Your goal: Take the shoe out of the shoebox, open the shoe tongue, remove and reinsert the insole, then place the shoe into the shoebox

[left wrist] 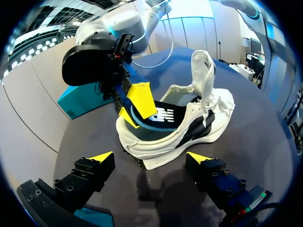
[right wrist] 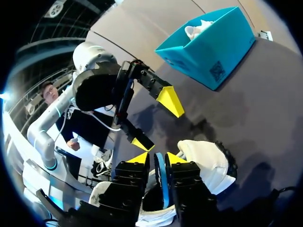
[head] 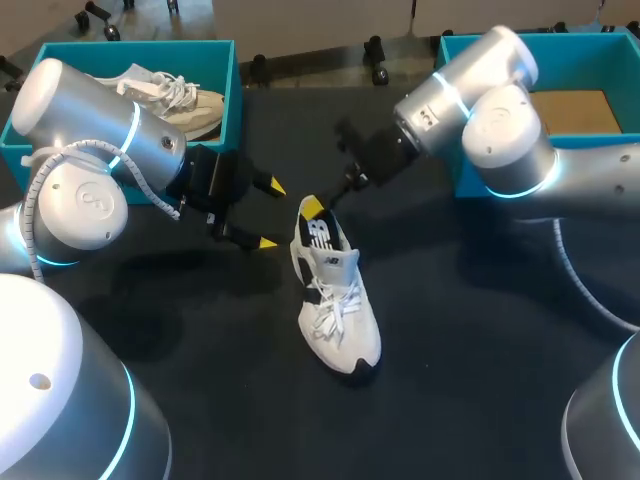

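— Which step?
— Pulling out the insole (left wrist: 163,113), I'd say: right fingers (head: 312,207) are clamping it at the heel of the shoe (head: 340,310) lying on the table (head: 470,330); left fingers (head: 266,242) are hanging apart beside. Next: lifting it clear.

Head view overhead; both wrist views close on shoe (head: 335,300)

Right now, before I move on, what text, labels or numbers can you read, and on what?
On the insole: a white logo mark, no legible word.
On the shoebox: a square code sticker, too small to read.
On the shoe tongue: a small dark mark, blurred.
No other text shows.
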### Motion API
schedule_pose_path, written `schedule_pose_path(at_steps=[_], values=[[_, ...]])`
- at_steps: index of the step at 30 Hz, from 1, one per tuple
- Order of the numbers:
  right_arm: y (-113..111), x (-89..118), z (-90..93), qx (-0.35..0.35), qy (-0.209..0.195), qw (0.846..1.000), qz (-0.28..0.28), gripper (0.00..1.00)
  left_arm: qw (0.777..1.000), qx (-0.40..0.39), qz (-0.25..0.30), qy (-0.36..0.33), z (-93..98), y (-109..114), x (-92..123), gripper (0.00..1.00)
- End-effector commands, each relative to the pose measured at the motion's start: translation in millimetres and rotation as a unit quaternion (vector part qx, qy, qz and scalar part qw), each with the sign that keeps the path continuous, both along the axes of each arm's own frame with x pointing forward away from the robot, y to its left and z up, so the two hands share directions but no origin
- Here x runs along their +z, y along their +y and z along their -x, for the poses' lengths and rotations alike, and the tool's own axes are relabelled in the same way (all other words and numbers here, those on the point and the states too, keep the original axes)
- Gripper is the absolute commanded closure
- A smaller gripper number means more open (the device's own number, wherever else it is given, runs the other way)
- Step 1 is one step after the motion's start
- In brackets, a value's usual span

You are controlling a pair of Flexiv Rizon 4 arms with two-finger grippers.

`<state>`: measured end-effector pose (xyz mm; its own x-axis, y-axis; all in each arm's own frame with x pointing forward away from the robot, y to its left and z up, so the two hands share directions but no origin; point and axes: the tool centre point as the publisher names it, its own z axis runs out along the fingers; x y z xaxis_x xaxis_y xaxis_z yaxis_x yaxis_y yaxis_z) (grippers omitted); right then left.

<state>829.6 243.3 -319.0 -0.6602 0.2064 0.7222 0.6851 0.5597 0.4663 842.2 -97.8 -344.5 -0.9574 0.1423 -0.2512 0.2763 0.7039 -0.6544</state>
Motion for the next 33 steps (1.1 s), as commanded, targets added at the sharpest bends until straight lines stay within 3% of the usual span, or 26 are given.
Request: schedule_pose_path(at_steps=[1, 9, 21, 33], values=[[-2, 10, 8.6, -0.008, -0.006, 1.000, 0.009, 0.72, 1.000, 0.001, -0.002, 0.000, 0.2, -1, 0, 0.00], [-4, 23, 6.5, -0.008, -0.019, 1.000, 0.022, 0.64, 1.000, 0.001, -0.002, 0.000, 0.2, -1, 0, 0.00], [-15, 44, -11.4, -0.006, -0.051, 0.998, 0.038, 0.60, 1.000, 0.001, -0.002, 0.000, 0.2, -1, 0, 0.00], [-23, 94, -8.1, -0.017, -0.064, 0.995, 0.075, 0.58, 1.000, 0.001, -0.002, 0.000, 0.2, -1, 0, 0.00]])
